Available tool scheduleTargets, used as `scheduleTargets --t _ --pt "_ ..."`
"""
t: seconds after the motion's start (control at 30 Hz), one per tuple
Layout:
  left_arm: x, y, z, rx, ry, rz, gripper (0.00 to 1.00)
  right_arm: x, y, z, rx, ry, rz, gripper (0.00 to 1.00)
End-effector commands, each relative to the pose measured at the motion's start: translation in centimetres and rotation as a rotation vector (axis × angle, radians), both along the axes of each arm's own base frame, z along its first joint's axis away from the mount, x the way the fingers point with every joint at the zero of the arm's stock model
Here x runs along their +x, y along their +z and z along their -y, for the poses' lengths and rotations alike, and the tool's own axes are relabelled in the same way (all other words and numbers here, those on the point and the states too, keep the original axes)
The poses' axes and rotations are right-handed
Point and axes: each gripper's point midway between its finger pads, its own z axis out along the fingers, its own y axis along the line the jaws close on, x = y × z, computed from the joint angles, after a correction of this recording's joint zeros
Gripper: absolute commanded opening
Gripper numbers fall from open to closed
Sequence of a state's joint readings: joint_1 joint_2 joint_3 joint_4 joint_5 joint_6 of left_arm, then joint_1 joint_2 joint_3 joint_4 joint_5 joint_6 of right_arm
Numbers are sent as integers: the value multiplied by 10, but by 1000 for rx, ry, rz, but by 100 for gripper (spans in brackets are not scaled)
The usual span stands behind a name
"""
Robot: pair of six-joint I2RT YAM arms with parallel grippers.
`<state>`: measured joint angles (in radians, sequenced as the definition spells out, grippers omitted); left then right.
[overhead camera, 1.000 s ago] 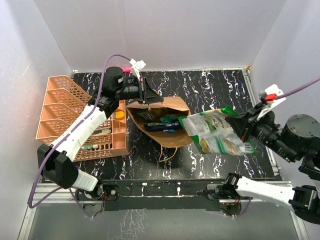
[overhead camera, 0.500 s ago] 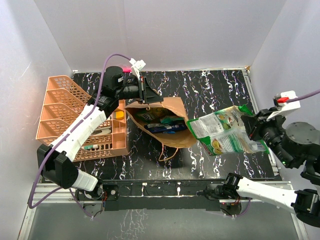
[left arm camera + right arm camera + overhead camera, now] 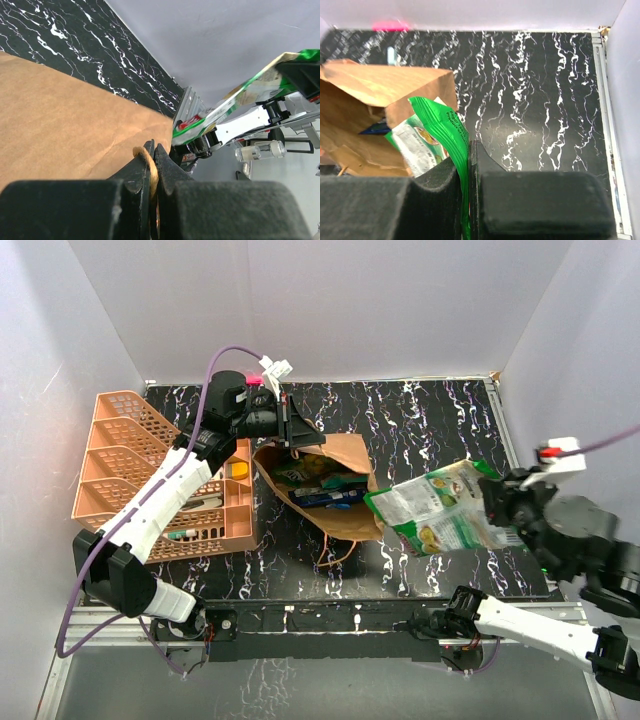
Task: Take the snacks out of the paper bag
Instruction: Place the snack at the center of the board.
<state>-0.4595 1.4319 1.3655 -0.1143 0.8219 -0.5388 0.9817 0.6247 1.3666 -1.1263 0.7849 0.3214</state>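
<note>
Top external shows me the bag sitting mid-table, with its mouth open toward the camera. The left gripper is at the bag's far rim. On the left wrist view, that gripper is clenched tight on a tan twisted handle at the edge of the brown paper.

The right gripper is grasping a green packet by its right end. The packet hangs clear of the table, to the right of the bag. Its left end overlaps the bag's right side from above, and I cannot tell whether they touch. The right wrist view confirms the grip: that gripper is pinched shut on the packet's green edge. The bag lies beyond it at left.

More snacks, green and dark blue, lie inside the bag. A second handle loops out at the bag's near side. An orange tray stands just beside the bag on the left.
</note>
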Motion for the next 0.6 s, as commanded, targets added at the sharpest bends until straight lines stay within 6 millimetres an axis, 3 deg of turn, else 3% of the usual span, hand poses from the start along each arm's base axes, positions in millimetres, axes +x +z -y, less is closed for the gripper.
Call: scheduleTargets --t 0.0,0.23,0.33,0.5,0.57 --pt "-2 17 -6 -9 9 59 0 -14 37 18 179 1 84 7" --pt "-4 12 -4 -60 22 52 0 -8 42 29 187 -89 97 7" --pt "-7 19 -7 -72 35 78 0 8 31 8 121 -106 76 7" --pt "-8 32 -13 -118 91 153 0 49 -7 -20 -48 -287 27 7" --pt "-8 36 -15 -144 106 175 0 67 -9 -35 -94 -344 46 7"
